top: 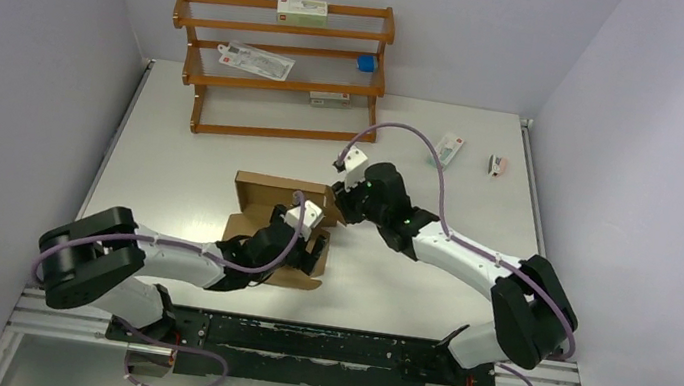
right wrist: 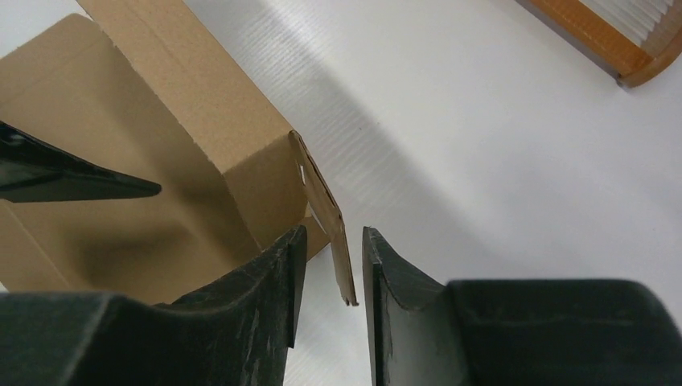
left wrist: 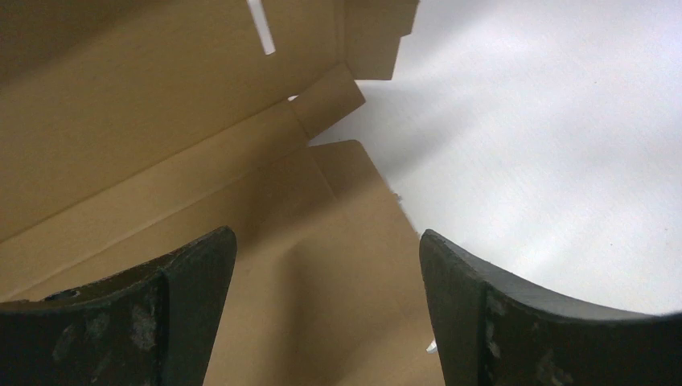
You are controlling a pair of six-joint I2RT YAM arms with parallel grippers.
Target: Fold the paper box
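Paper box (top: 281,200) light, stiff, creases easily; I'd grab flap (right wrist: 322,193) edge. Left pincer (left wrist: 326,241) spread wide; right pincer (right wrist: 335,233) narrowly apart astride flap, unclamped.

top: I look down from high at the near side, far | wrists: close, facing forward — all three share the paper box (top: 267,193) (mid-table)

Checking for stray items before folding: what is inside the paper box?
Only bare brown cardboard shows inside the paper box, plus one dark finger of the left gripper. The left arm covers the near part of the floor from above, so that patch is hidden there.
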